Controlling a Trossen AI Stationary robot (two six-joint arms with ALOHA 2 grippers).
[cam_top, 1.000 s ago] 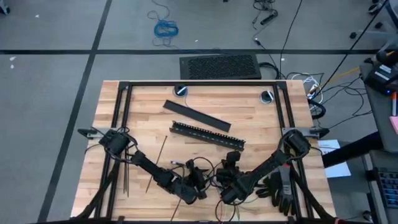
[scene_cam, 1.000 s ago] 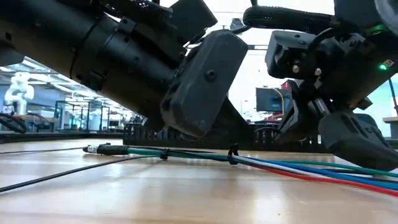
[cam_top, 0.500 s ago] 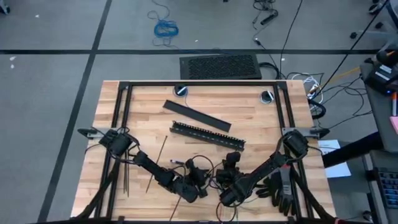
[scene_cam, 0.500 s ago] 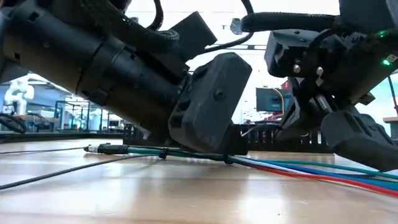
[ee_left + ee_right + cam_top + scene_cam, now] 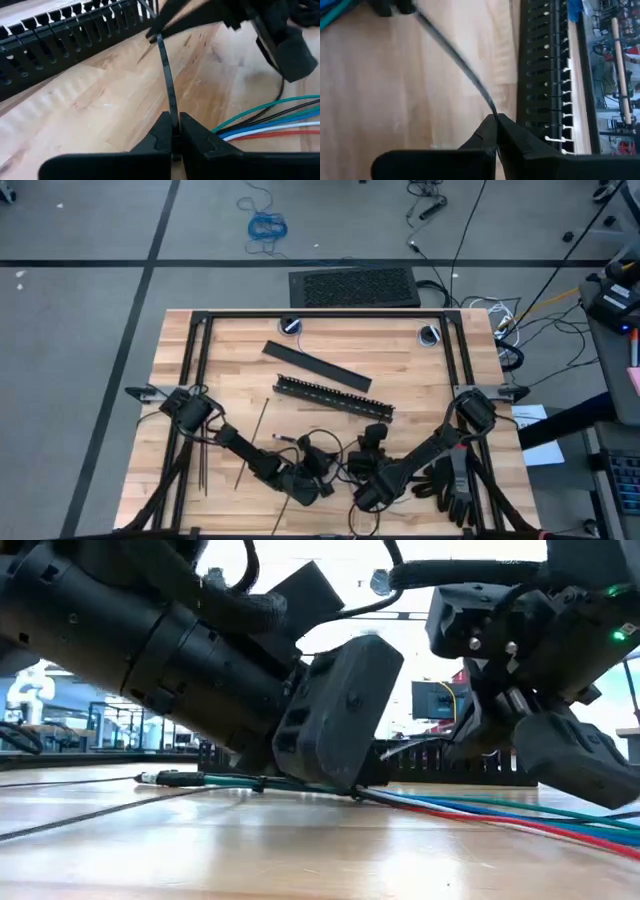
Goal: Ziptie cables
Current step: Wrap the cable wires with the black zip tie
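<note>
The cables (image 5: 450, 808) lie along the table near its front edge as a thin bundle of green, blue, white and red wires (image 5: 265, 122). A black ziptie (image 5: 167, 75) stretches between my two grippers just above them. My left gripper (image 5: 173, 120) is shut on one stretch of it, low over the bundle (image 5: 340, 710). My right gripper (image 5: 496, 120) is shut on another stretch, close to the right of the left one (image 5: 368, 448). Where the strip meets the bundle is hidden behind my left finger in the low view. My left gripper pinches the ziptie's strip (image 5: 173, 116) between its two fingertips, the fingers lying along it. From there the strip runs up, clear of the table, to my right gripper's tips (image 5: 156, 31). My right gripper pinches the ziptie's strip (image 5: 491, 111) between its two fingertips. The strip leaves the tips in a slight curve toward the cables (image 5: 335, 10), off the wood.
A black slotted bar (image 5: 333, 395) lies across the table's middle, just beyond both grippers, with a flat black bar (image 5: 315, 366) behind it. Spare zipties lie left of centre (image 5: 258, 430) and by the left arm (image 5: 203, 465). Black gloves (image 5: 450, 480) lie at the front right.
My left gripper has sunk toward the table and the cables and shifted a little toward my right gripper. Its finger now covers the spot on the bundle where a ziptie loop showed before. My right gripper has hardly moved.
</note>
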